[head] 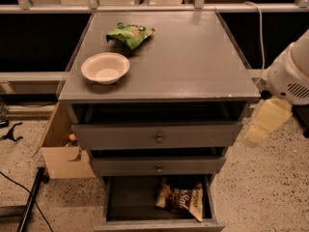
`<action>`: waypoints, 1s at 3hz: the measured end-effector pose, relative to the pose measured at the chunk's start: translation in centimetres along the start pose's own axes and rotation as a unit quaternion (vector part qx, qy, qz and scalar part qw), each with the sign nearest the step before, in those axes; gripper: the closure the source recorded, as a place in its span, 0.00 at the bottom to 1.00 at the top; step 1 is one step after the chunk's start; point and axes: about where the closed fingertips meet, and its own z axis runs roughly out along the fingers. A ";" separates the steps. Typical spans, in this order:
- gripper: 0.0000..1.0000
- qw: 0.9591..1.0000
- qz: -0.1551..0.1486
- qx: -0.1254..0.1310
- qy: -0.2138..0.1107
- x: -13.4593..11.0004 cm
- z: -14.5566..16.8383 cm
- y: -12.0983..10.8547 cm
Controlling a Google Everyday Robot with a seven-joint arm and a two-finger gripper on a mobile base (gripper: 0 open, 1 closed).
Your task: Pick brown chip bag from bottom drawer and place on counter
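Observation:
The brown chip bag (181, 200) lies flat in the open bottom drawer (130, 199), toward its right side, white lettering up. Above the drawers, the grey counter (193, 57) carries a bowl and a green bag on its left half. My gripper (265, 122) is a blurred pale-yellow shape hanging off the white arm (292, 74) at the right. It is beside the cabinet's right front corner, level with the top drawer, well above and right of the chip bag and touching nothing.
A white bowl (105, 67) and a green snack bag (130, 34) sit on the counter's left half. Two upper drawers with round knobs (159, 138) are slightly open. A cardboard box (60, 151) stands left of the cabinet, and a black cable (29, 204) runs across the floor.

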 end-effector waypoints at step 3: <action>0.00 0.994 0.099 0.049 -0.002 0.2 11.8 0.7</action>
